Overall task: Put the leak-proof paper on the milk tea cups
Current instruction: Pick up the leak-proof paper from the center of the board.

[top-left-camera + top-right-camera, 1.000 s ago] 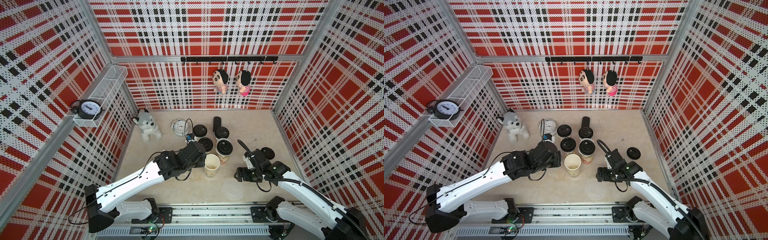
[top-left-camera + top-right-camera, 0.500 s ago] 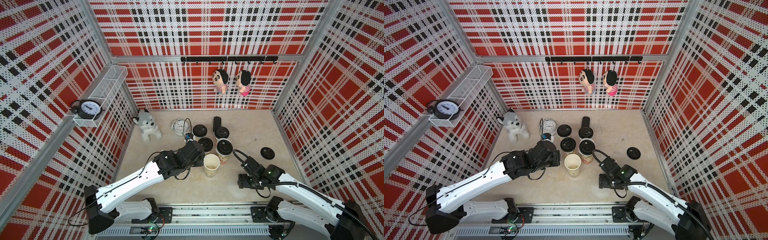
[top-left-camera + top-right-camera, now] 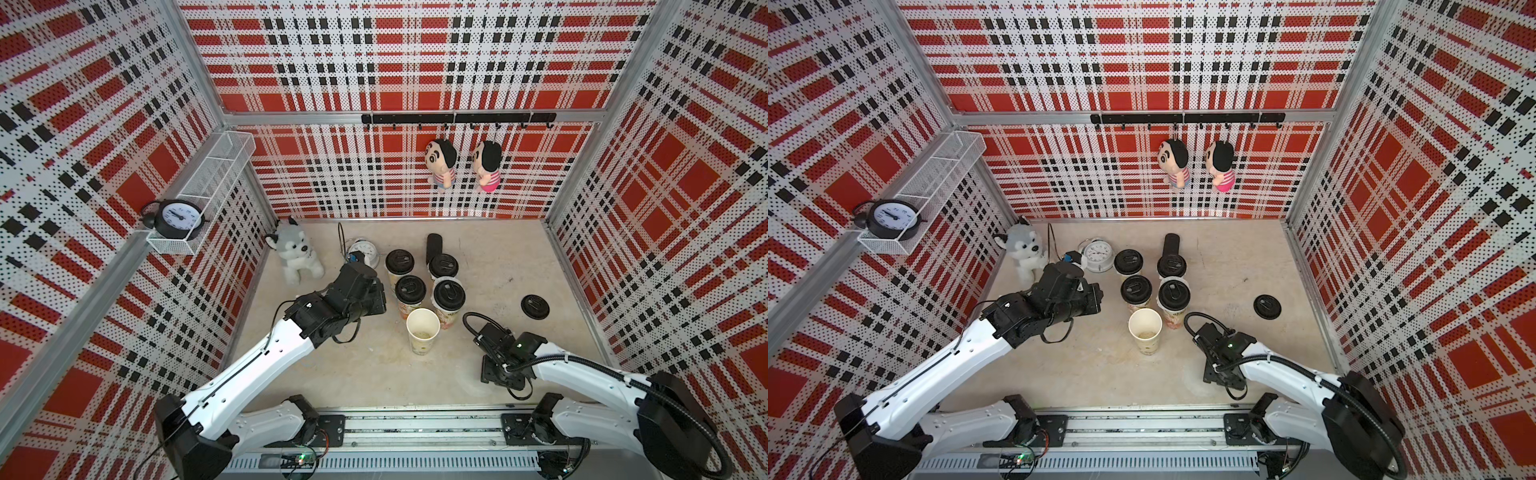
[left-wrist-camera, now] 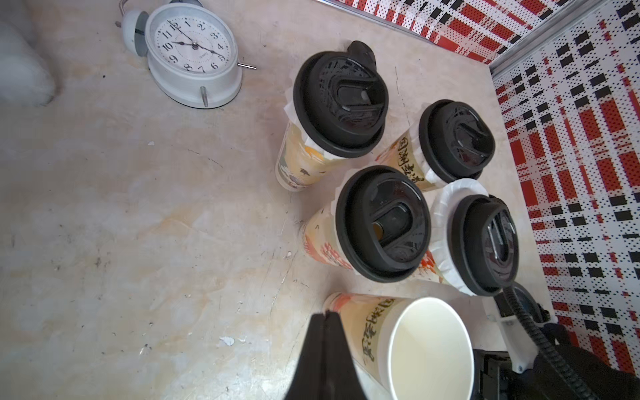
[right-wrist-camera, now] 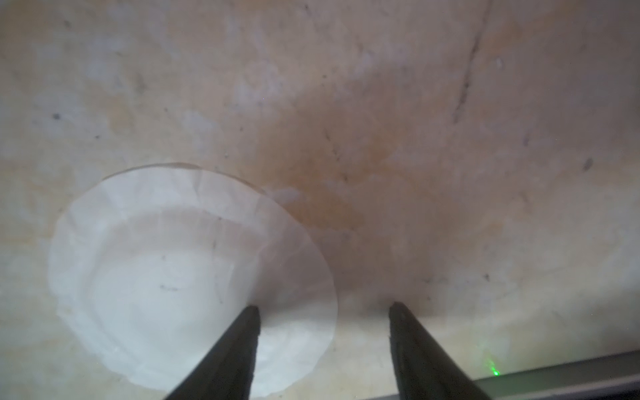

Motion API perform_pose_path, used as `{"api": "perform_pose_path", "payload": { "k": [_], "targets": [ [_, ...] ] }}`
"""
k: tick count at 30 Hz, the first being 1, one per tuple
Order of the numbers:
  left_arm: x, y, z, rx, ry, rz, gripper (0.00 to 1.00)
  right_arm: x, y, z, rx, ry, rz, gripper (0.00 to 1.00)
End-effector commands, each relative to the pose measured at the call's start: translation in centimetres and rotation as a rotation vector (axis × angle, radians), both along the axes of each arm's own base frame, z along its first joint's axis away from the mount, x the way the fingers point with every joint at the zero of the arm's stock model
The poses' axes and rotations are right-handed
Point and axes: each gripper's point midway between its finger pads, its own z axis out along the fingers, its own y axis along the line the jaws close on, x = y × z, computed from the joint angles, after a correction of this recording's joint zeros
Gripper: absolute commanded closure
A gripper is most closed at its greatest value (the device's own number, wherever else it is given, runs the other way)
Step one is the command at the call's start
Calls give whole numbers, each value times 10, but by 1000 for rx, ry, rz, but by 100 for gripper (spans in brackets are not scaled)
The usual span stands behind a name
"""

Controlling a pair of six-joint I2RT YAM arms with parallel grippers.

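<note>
White paper (image 5: 180,270) lies flat on the table (image 3: 374,374), with the right gripper (image 5: 325,306) spread over its rim.
In a top view, four cups (image 3: 448,319) under black lids (image 3: 410,288) stand in a block mid-table, paper frills showing beneath the lids, and the open cup (image 3: 423,336) stands uncovered at their 6 o'clock. The right gripper points down at the open cup's 4 o'clock. One of its fingers (image 5: 242,346) crosses the sheet's edge and the other is over bare table; I cannot tell whether either touches. The left gripper (image 4: 325,315) has its tips pressed together, holding nothing, near the open cup at its 10 o'clock. A loose lid (image 3: 535,306) lies at the block's 3 o'clock, well apart.
</note>
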Motion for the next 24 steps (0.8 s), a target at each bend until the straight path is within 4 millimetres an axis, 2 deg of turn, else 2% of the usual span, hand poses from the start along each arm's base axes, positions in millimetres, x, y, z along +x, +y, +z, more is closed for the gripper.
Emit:
{"api": "perform_pose_path", "payload": {
  "k": [1,11,14,18,24],
  "targets": [
    [1,-2,1,-3,-22,-60,100,-5,-2,-12,-40,37,-25,43],
    [3,14,-3,1,-24,-55,100,-9,3,-14,-43,65,-15,58],
    [2,18,-8,4,-14,-49,100,-9,4,-15,-46,71,-7,66],
    [1,23,-14,7,-6,-41,100,-8,6,-15,-41,71,0,84],
    [0,27,-13,0,-9,-37,100,-7,9,-14,-25,66,2,88]
  ]
}}
